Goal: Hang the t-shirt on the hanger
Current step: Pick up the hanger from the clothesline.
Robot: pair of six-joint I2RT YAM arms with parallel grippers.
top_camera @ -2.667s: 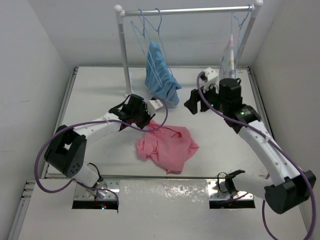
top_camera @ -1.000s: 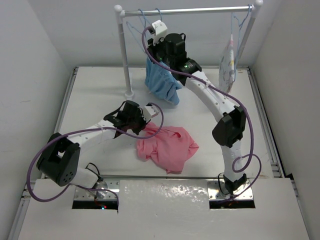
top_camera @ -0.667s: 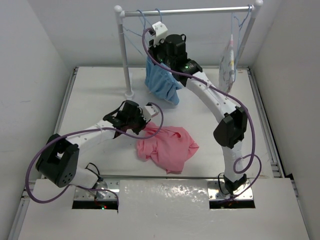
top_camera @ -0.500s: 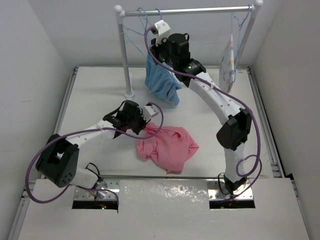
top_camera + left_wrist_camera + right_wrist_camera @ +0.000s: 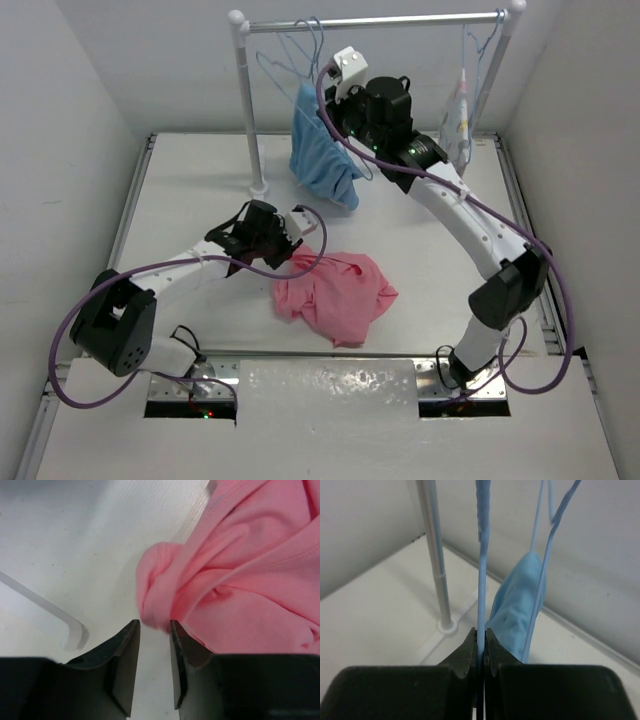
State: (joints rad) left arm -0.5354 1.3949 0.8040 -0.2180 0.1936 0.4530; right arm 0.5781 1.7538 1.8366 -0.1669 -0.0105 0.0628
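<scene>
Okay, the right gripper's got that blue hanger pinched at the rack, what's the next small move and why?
Probably lift the right gripper a little so the hanger unhooks from the rail. Its jaws are shut on the wire, the hook appears to sit over the rail, and the t-shirt lies crumpled on the table, waiting.

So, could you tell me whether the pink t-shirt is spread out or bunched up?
Bunched up: the t-shirt lies in a crumpled heap on the table, its folds and rolled edge plain in the left wrist view.

No legible text or markings anywhere.
</scene>
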